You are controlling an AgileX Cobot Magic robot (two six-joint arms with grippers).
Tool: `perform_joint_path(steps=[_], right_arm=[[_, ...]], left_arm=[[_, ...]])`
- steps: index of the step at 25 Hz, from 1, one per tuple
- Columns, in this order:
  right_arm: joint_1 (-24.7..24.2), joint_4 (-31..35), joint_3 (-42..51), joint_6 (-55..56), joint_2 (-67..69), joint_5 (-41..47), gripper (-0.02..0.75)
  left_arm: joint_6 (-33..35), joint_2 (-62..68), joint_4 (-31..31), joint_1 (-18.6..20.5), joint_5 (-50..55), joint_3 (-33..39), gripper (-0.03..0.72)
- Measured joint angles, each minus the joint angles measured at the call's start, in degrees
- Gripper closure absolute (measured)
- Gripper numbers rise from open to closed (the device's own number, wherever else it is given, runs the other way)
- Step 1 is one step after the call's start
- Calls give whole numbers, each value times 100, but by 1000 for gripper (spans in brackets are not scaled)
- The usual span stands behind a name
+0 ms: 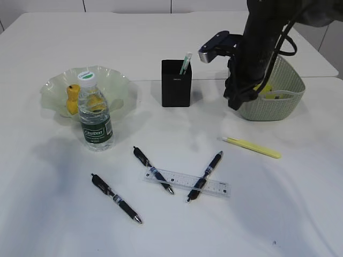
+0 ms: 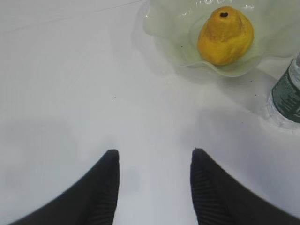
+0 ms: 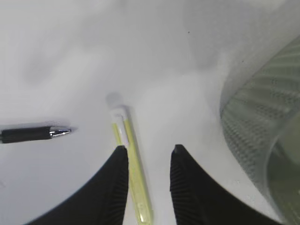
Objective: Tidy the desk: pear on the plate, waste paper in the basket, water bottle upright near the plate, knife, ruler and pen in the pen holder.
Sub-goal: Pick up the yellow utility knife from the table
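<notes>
Two grippers seen parted, empty: left gripper (image 2: 154, 187), right gripper (image 3: 147, 183) | sage-green woven basket (image 1: 286, 91) half hidden by arm, contents unclear | yellow pear (image 2: 225, 35) on pale green ruffled plate (image 2: 168, 42), left edge of white desk (image 1: 177, 230)

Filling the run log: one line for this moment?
yellow pear: on green glass plate | clear water bottle: upright beside plate | right gripper: open above yellow knife | three black pens, clear ruler: on desk
</notes>
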Motion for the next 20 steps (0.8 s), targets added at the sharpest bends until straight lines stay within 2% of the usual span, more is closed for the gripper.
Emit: perform_joint_path(steps=[5,20], right_arm=[[0,0,403,-80,0,0,507],[0,0,726,-808,-145,0,507]], left_arm=[[0,0,0,0,0,0,340],[0,0,0,0,0,0,340]])
